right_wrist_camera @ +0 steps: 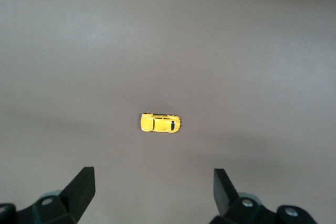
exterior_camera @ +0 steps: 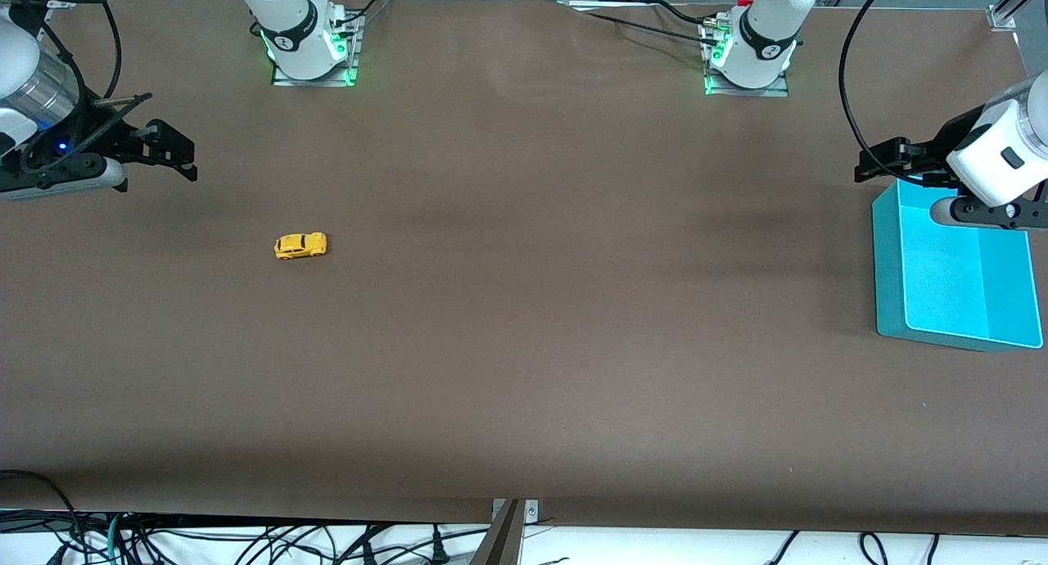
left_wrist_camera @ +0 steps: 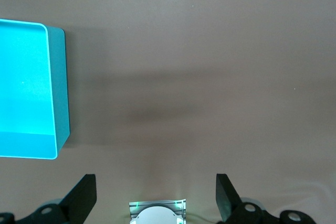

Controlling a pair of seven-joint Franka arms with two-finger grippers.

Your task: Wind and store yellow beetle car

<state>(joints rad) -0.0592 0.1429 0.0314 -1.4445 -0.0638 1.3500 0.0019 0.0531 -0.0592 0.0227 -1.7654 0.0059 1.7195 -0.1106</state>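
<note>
Brown table (exterior_camera: 524,344); yellow beetle car (exterior_camera: 300,245) untouched, well apart from teal bin (exterior_camera: 888,262); right gripper (exterior_camera: 168,151) over its table end, left gripper (exterior_camera: 888,162) beside the bin, both spread wide, empty; winding and storing remain.

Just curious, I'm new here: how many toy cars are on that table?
1: the yellow beetle car sits on the brown table, toward the right arm's end. Nothing seems to hide another.

- Your yellow beetle car (exterior_camera: 300,245) (right_wrist_camera: 160,123) is tiny, bright yellow, rounded, with dark windows and wheels.
- It sits upright on its wheels on the brown table, touching nothing.
- It lies well apart from the right gripper (exterior_camera: 168,151) (right_wrist_camera: 152,192), nearer the front camera and farther toward the table's middle.
</note>
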